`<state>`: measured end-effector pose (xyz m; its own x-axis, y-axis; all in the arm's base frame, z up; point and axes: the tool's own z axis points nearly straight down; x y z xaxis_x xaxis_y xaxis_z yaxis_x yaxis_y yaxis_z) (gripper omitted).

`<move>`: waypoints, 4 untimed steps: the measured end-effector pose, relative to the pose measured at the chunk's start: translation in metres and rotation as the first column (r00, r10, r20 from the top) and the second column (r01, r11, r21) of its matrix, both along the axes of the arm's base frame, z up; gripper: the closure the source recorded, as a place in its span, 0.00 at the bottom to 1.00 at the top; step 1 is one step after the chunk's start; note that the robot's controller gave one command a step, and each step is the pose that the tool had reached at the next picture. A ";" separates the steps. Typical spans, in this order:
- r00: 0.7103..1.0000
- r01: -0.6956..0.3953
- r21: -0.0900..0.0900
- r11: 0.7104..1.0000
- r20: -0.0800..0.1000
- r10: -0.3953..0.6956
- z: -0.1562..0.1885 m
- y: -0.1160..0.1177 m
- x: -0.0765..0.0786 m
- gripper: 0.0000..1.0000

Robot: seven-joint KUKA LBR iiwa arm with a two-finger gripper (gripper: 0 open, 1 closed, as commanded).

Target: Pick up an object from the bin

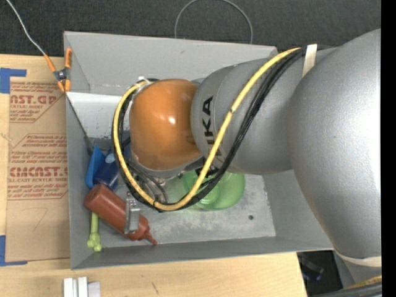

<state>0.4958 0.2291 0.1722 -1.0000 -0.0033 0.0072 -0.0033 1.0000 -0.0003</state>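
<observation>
Here lie one red bottle (108,205), one green thing (228,190).

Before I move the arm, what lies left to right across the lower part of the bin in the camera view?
Thin yellow-green plastic stick → red-brown bottle-shaped object with a pointed cap → pale green translucent plastic thing. The blue plastic piece overlaps the first two in this direction, so it is left out.

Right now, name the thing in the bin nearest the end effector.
The red-brown bottle lying at lower left; the end effector overlaps it; the blue thing and translucent green thing lie apart.
</observation>
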 end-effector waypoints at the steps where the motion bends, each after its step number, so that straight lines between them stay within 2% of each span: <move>1: 1.000 0.003 0.002 1.000 0.007 -0.003 0.004 -0.001 0.002 0.00; 2: 0.972 0.233 -0.001 0.972 0.000 -0.233 -0.104 -0.010 -0.013 0.00; 3: 0.989 0.148 0.002 0.989 0.007 -0.148 -0.031 -0.008 -0.014 0.00; 4: 0.972 0.234 0.002 0.972 0.005 -0.234 -0.104 -0.010 -0.012 0.00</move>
<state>0.4838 0.2189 0.0686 -0.9730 0.2309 0.0023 0.2309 0.9730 0.0021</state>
